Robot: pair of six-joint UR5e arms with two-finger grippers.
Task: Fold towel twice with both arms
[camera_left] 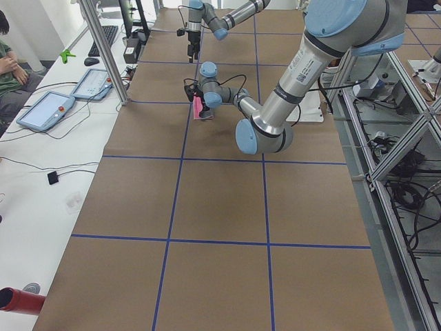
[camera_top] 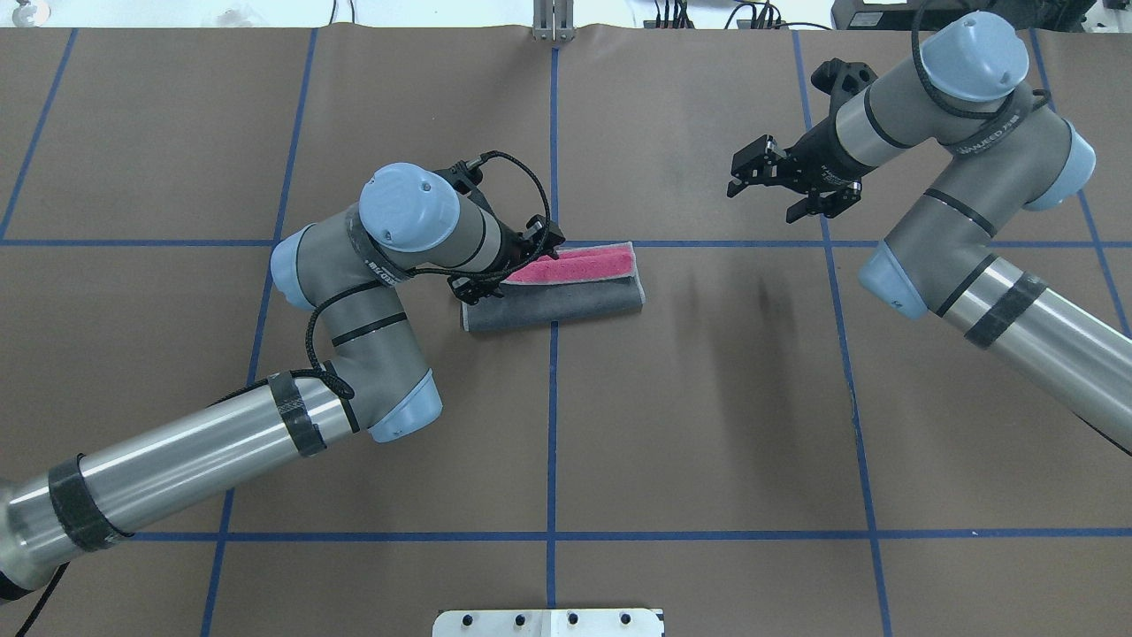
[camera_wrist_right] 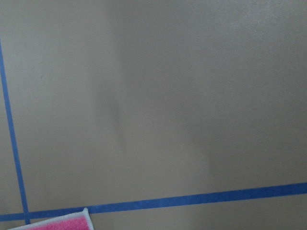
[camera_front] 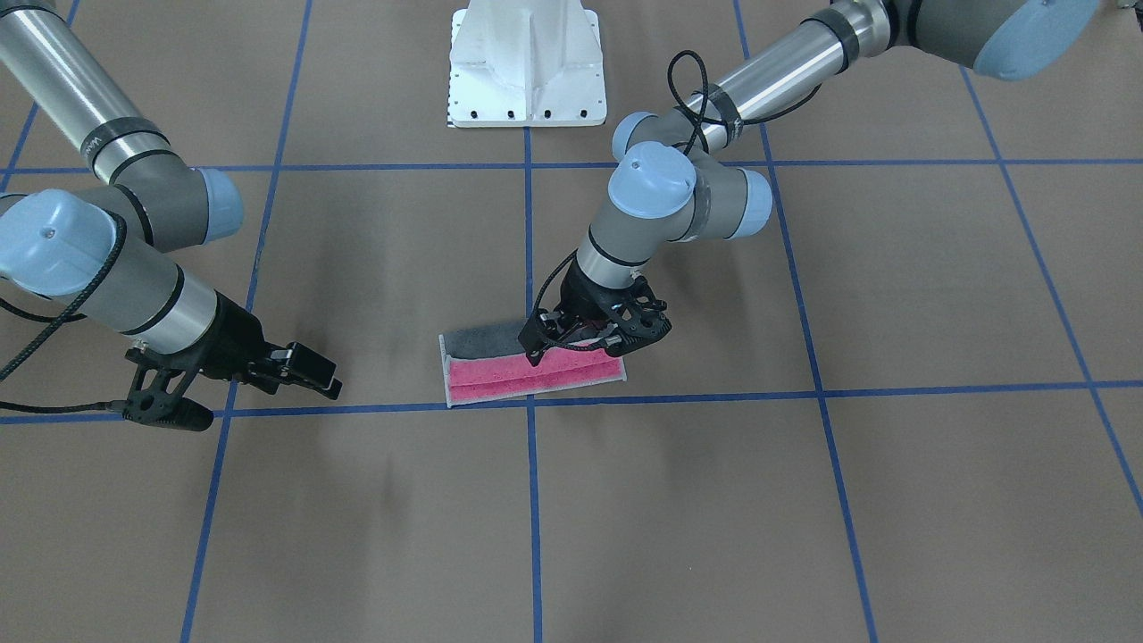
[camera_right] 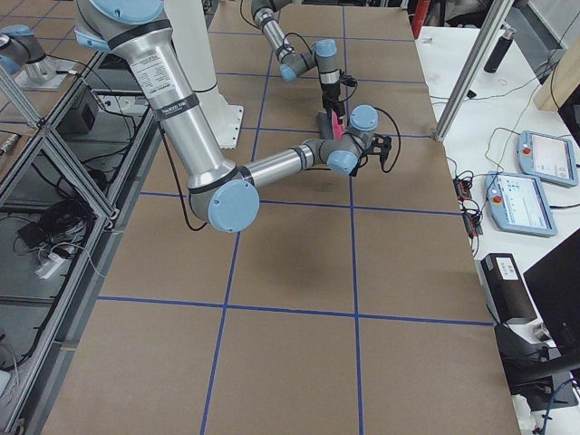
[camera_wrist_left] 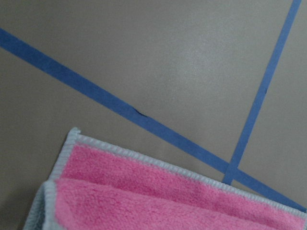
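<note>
- The small square terry towel, pink on one face and grey on the other [camera_top: 566,301], lies mid-table on the brown paper table [camera_top: 707,398] as a narrow band, grey flap beside a pink strip; I judge the first fold still being finished.
- My left gripper [camera_top: 508,265] sits low at one end; whether it pinches cloth I cannot tell.
- My right gripper [camera_top: 768,177] hovers well apart, jaws spread, empty; it should come to the far end next.

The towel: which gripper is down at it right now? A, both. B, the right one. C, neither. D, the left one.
D: the left gripper is down at one end of the towel, while the right gripper hangs off to the side, clear of it.
</note>
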